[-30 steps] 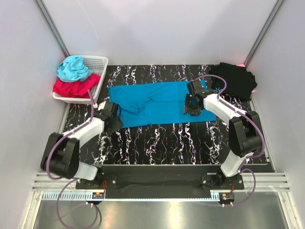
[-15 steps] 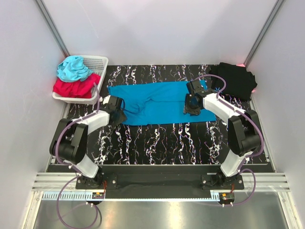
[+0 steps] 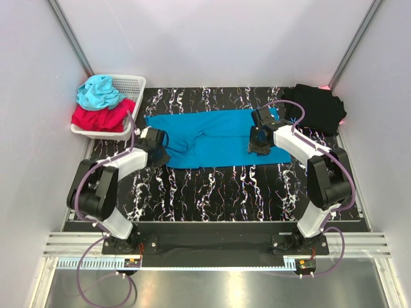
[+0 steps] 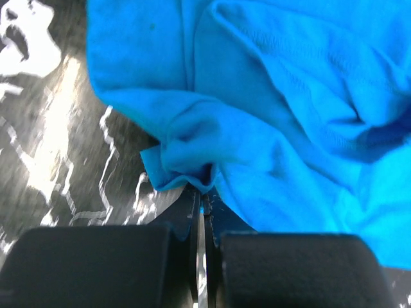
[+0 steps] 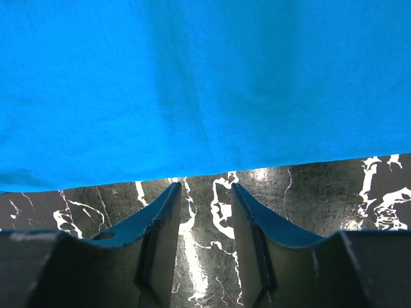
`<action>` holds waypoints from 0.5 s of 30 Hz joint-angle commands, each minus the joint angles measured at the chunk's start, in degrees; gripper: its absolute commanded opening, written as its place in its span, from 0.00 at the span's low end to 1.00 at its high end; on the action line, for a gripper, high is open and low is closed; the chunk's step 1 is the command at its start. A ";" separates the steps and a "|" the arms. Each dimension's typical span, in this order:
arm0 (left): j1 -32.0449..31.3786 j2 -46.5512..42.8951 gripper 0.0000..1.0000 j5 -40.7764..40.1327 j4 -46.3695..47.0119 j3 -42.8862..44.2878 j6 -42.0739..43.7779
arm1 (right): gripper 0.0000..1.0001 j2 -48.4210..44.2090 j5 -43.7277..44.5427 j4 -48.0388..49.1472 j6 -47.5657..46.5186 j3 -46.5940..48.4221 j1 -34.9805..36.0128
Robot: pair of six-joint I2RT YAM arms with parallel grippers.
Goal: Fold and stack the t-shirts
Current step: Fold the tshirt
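Note:
The medium-blue t-shirt [image 3: 212,138] lies spread across the far half of the marble table. My left gripper [image 3: 158,151] is at its near-left corner. In the left wrist view that gripper [image 4: 204,190] is shut, pinching a bunched fold of the blue t-shirt [image 4: 289,122] between its tips. My right gripper [image 3: 257,145] hovers above the shirt's right part. In the right wrist view it [image 5: 204,190] stands open just short of the blue t-shirt's [image 5: 192,83] edge, with bare table between its fingers. The black t-shirt [image 3: 316,108] lies folded at the far right corner.
A white basket [image 3: 136,83] at the far left holds a light-blue cloth [image 3: 97,91] and a red cloth [image 3: 96,118]. White walls close in three sides. The black marble table [image 3: 212,189] stretches between the shirt and the arm bases.
My left arm swung towards the shirt's near-left corner, then its jaws closed on the cloth there. The right arm has stayed where it was.

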 commanded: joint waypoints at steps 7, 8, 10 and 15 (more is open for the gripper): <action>-0.85 -16.76 0.00 0.57 -9.57 -0.37 -0.99 | 0.43 -0.05 0.81 -0.02 0.47 1.71 0.63; -0.85 -18.25 0.00 0.84 -11.67 0.07 -1.17 | 0.43 -0.06 0.81 -0.11 0.56 1.71 0.72; -1.11 -19.40 0.00 2.24 -13.27 0.16 -1.26 | 0.43 -0.14 0.81 -0.11 0.56 1.80 0.63; -1.81 -22.65 0.00 5.05 -14.86 -2.30 -1.87 | 0.43 0.30 0.72 -0.11 0.65 2.24 0.63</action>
